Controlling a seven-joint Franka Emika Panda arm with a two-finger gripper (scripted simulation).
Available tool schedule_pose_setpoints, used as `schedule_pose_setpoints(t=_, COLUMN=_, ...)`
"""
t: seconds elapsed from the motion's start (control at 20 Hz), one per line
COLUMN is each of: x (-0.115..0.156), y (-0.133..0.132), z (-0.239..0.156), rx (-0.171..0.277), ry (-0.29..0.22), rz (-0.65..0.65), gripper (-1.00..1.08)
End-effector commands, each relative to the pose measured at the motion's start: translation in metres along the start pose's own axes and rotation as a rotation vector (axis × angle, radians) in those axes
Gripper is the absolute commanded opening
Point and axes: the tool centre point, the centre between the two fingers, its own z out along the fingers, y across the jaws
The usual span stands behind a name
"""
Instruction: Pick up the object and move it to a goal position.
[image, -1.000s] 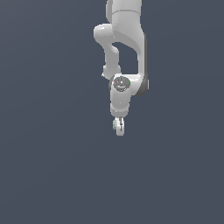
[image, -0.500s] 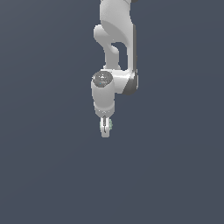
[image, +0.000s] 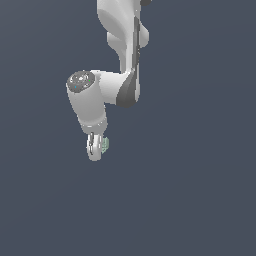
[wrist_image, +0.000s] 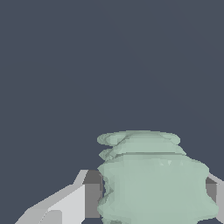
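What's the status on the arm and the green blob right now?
Gripper shut on the mint-green blob, fingers on either side of it. Blob carried at the fingertips. Nothing else in view, no obstruction visible.

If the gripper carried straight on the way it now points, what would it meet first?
Nothing visible: beyond the gripper, shut on the mint-green object, the wrist view shows only plain dark background. The way looks free, though depth is unclear.

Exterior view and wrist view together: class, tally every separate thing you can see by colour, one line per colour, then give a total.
White: 1, the robot arm with its end effector
Pale mint-green: 1, the lumpy object between the fingers
Total: 2
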Motion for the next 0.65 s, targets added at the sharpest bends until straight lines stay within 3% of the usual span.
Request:
schedule_pose_setpoints(t=0.0, x=0.014, y=-0.007, z=-0.009, rx=-0.001, ry=0.000, rz=-0.002, gripper=-1.00)
schedule_pose_setpoints(t=0.6, x=0.038, y=-0.020, z=-0.023, rx=-0.001, ry=-0.002, rz=-0.002, gripper=-1.00)
